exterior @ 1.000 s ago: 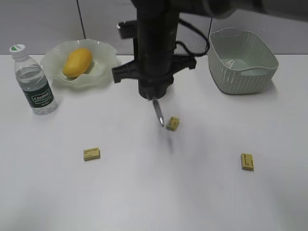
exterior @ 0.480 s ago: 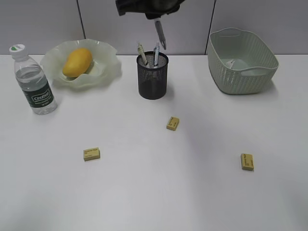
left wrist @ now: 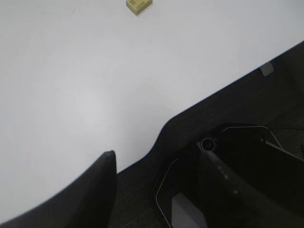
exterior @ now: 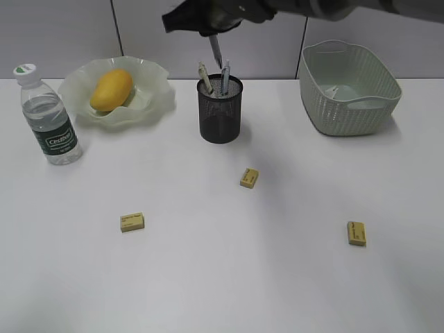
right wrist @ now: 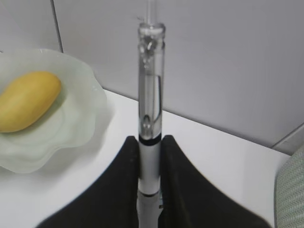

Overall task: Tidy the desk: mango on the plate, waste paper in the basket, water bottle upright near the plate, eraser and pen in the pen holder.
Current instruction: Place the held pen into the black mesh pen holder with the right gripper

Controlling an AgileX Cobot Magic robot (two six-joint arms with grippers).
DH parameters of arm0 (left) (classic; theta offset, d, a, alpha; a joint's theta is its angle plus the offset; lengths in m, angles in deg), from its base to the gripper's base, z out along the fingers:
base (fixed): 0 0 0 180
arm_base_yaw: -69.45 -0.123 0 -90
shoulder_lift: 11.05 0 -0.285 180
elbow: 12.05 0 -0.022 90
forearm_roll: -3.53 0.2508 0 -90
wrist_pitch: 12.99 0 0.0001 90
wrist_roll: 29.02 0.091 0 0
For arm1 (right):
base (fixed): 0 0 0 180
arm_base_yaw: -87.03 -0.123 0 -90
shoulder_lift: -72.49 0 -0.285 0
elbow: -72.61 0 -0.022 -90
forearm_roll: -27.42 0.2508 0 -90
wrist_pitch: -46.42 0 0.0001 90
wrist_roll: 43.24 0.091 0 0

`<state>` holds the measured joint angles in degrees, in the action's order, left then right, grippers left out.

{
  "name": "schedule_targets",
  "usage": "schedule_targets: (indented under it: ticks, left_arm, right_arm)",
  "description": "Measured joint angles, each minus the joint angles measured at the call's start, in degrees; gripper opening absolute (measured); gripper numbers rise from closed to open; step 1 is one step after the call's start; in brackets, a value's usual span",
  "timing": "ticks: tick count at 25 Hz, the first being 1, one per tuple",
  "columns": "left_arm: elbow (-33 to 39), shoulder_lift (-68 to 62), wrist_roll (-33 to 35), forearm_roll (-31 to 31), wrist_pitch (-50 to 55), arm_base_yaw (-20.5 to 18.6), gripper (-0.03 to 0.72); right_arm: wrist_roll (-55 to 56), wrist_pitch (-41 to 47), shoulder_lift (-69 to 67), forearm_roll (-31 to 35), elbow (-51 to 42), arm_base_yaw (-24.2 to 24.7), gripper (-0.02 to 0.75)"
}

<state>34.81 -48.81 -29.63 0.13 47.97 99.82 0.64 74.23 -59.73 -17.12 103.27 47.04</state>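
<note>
My right gripper (exterior: 211,28) is shut on a clear pen (exterior: 216,50) and holds it tip-down just above the black mesh pen holder (exterior: 220,114), which has two pens in it. In the right wrist view the pen (right wrist: 151,109) sits between the jaws (right wrist: 150,156). The mango (exterior: 111,89) lies on the wavy plate (exterior: 151,97). The water bottle (exterior: 48,118) stands upright left of the plate. Three yellow erasers lie on the desk (exterior: 222,277): one at the left (exterior: 132,221), one in the middle (exterior: 249,177), one at the right (exterior: 356,233). My left gripper (left wrist: 156,190) is open and empty over the desk's edge.
The green basket (exterior: 361,104) stands at the back right with a small pale scrap (exterior: 334,91) inside. A grey wall runs behind the desk. One eraser (left wrist: 138,4) shows at the top of the left wrist view. The mango (right wrist: 26,99) and plate (right wrist: 90,109) show in the right wrist view.
My right arm has risen from low in front of the pen holder, carrying the pen up. It now holds the pen over the holder, shifted slightly left.
</note>
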Motion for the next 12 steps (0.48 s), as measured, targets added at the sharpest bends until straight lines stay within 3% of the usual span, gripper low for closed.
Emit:
schedule_targets:
  ticks: [12]
  left_arm:
    - [0.0,0.0,0.0,0.0,0.0,0.0,0.418]
  right_arm:
    - [0.19,-6.17,-7.31,-0.11,0.0,3.55,0.117]
